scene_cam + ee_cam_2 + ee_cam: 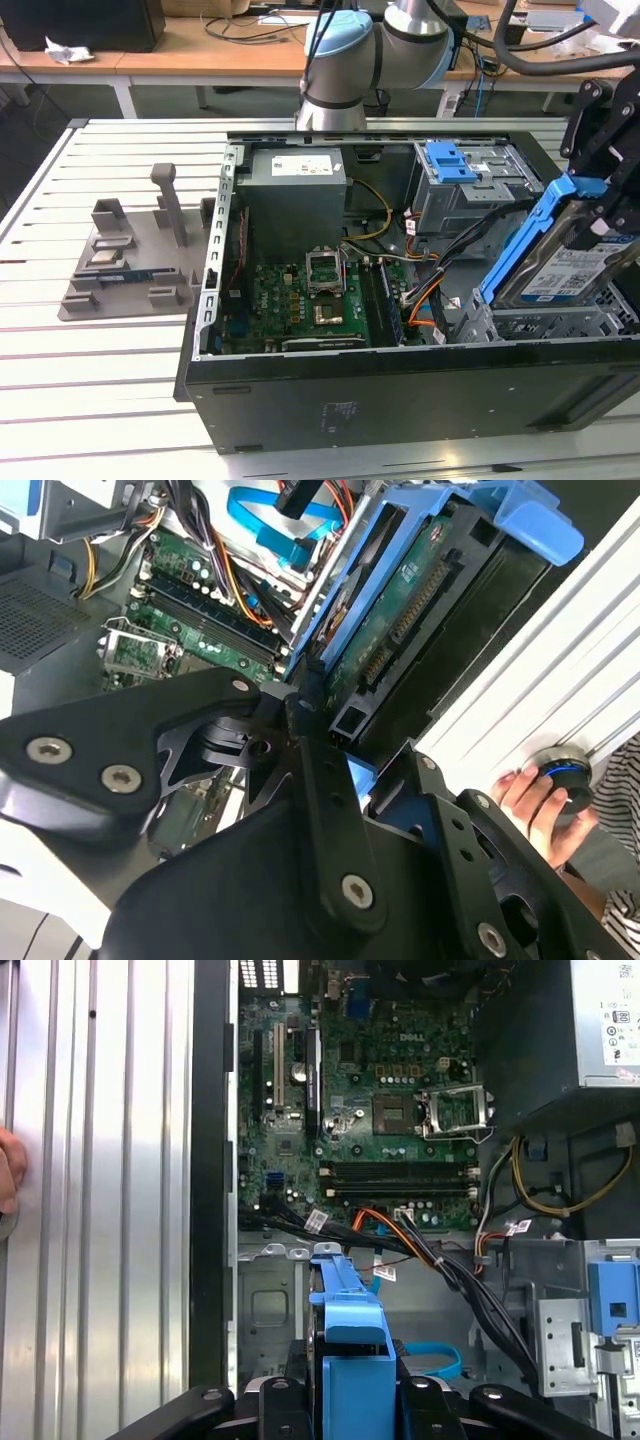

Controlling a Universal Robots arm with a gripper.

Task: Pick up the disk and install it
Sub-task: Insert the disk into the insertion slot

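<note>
The disk (560, 268), a silver drive with a blue-and-white label and blue carrier rails, hangs tilted over the open computer case (400, 400) at the exterior view's right. My gripper (603, 222) is shut on its upper end. The disk's lower end is just above the grey metal drive bay (545, 322) in the case's near right corner. In the second wrist view the disk (420, 610) shows its connector edge beyond my black gripper (335, 735). The first wrist view shows the blue rail (345, 1320) edge-on between the fingers (275, 1400).
A motherboard (300, 295), a power supply (295, 190), loose cables (430, 290) and a metal cage with a blue latch (450, 160) sit inside the case. A grey holder block (130, 265) stands on the slatted table at the exterior view's left. A person's hand (540, 790) rests beside the case.
</note>
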